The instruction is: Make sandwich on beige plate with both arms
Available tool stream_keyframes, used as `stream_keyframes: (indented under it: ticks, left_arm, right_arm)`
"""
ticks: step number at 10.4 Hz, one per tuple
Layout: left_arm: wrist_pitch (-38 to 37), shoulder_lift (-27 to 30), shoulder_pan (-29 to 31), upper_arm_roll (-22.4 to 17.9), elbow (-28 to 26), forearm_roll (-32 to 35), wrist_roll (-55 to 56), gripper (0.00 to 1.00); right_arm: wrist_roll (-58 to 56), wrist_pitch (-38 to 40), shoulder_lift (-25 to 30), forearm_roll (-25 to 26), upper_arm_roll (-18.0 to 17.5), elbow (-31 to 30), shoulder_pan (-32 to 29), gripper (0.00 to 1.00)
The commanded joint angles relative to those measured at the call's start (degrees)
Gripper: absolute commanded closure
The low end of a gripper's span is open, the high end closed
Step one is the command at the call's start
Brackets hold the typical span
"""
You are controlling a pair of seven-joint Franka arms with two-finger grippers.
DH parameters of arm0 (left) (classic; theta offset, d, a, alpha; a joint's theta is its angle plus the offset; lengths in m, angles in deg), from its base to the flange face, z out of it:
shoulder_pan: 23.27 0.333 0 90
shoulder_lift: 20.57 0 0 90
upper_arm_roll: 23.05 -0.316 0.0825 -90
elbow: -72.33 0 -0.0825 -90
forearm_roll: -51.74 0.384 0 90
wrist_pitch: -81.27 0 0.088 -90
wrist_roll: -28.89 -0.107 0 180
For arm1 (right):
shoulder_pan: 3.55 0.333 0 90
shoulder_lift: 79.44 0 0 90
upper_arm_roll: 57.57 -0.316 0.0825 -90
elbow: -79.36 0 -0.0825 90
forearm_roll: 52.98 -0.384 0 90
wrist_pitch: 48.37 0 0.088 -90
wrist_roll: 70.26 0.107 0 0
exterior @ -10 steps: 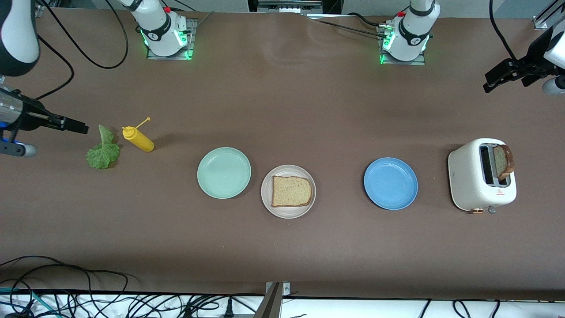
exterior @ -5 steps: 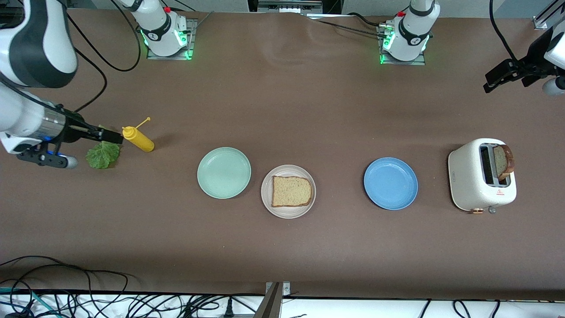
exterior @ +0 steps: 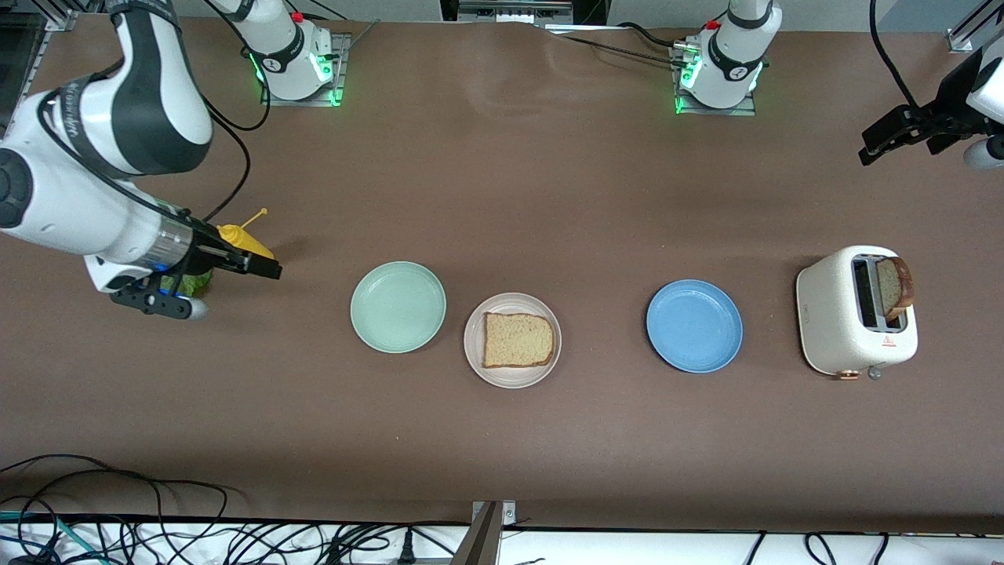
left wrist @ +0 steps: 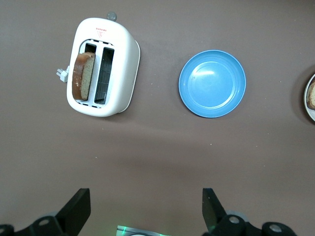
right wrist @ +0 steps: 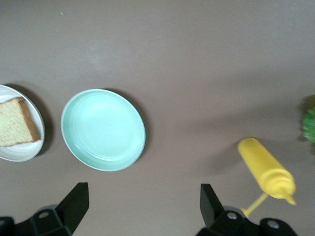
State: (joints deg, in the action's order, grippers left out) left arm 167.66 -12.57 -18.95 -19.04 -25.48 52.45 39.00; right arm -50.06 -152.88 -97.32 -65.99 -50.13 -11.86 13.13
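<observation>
Covering the table, brown cloth, right gripper agape, empty, over it, left gripper likewise, waiting.

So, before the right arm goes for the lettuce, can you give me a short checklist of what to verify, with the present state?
1. Right gripper open: ok, jaws stand wide apart in the right wrist view.
2. Right gripper over the lettuce leaf: not ok, it is over bare table between the green plate and the yellow bottle.
3. Lettuce free to grasp: cannot tell, the arm hides most of it in the front view.
4. Bread slice on the beige plate: ok.
5. Second bread slice in the toaster: ok, it stands up out of a slot.
6. Left gripper open, waiting at the left arm's end of the table: ok.
</observation>
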Motion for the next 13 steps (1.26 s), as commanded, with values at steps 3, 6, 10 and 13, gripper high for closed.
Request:
stream_keyframes:
  ticks: [3,6,10,13]
  left_arm:
    - [-0.5,0.3,0.3,0.2,0.0,-1.1,0.4,0.0]
    - [-0.5,0.3,0.7,-0.2,-0.1,-1.1,0.4,0.0]
    - [-0.5,0.3,1.2,-0.2,-0.1,-1.1,0.4,0.0]
    - [-0.5,0.3,1.2,-0.2,-0.1,-1.1,0.4,0.0]
  right_arm:
    - [4.9,-6.1,-3.6,-2.1,0.5,0.8,5.9,0.0]
    - [-2.6,-4.2,-3.6,0.9,0.9,-0.7,2.9,0.0]
    - [-9.4,-3.6,-3.7,12.9,1.0,-7.4,-3.9,0.0]
    - [-9.5,-3.5,-2.9,17.0,6.4,-13.2,-4.1,0.0]
